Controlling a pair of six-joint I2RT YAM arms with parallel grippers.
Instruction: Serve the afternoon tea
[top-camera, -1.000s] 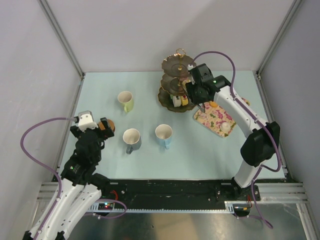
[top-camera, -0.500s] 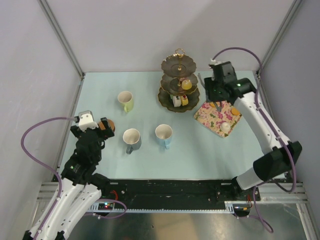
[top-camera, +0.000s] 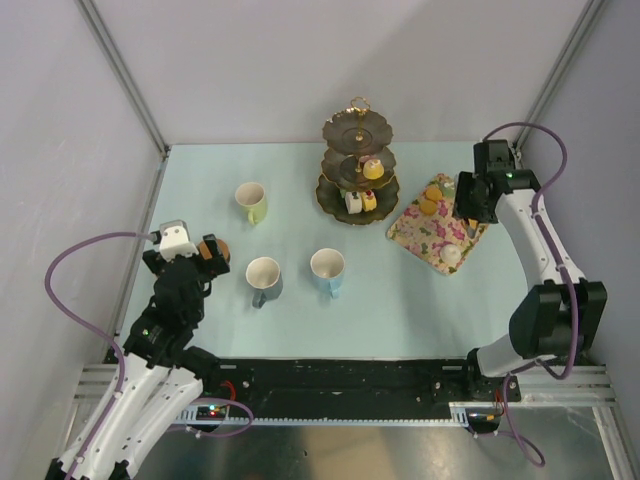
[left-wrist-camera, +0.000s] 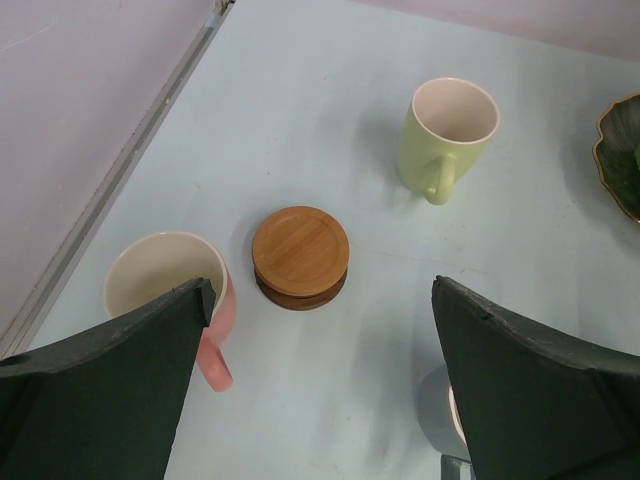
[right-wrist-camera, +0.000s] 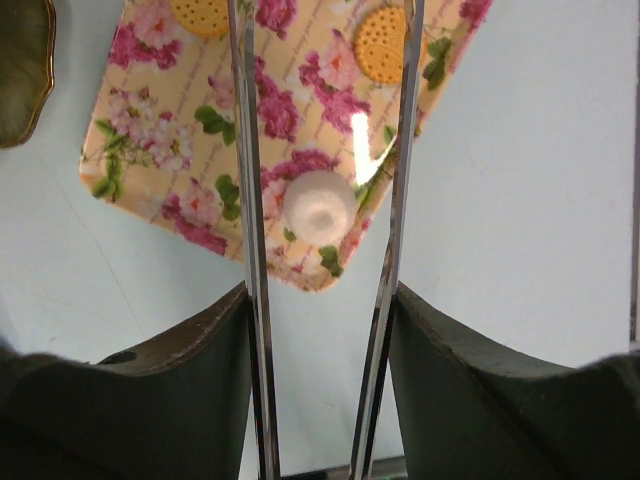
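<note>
The dark gold-rimmed three-tier stand (top-camera: 357, 160) stands at the back with a yellow cake (top-camera: 372, 169) on its middle tier and two cakes (top-camera: 360, 201) on its bottom tier. My right gripper (top-camera: 466, 205) (right-wrist-camera: 320, 300) is part open, holding metal tongs (right-wrist-camera: 248, 200), hanging over the floral tray's right side; the tong arms are apart and empty, above a white cake (right-wrist-camera: 318, 208) (top-camera: 452, 255). Orange cakes (right-wrist-camera: 381, 45) lie further on. My left gripper (top-camera: 205, 255) (left-wrist-camera: 322, 290) is open and empty above stacked brown coasters (left-wrist-camera: 300, 255), between the pink mug (left-wrist-camera: 165, 290) and grey mug (left-wrist-camera: 440, 425).
The floral tray (top-camera: 432, 232) (right-wrist-camera: 180, 150) lies right of the stand. The yellow-green mug (top-camera: 251, 201) (left-wrist-camera: 452, 135), grey mug (top-camera: 264, 277) and blue mug (top-camera: 327, 269) stand on the table's left and middle. Walls close in on the left, back and right.
My right arm has swung away from the stand to the right, over the tray. A yellow cake now sits on the stand's middle tier. The left arm has not moved.
</note>
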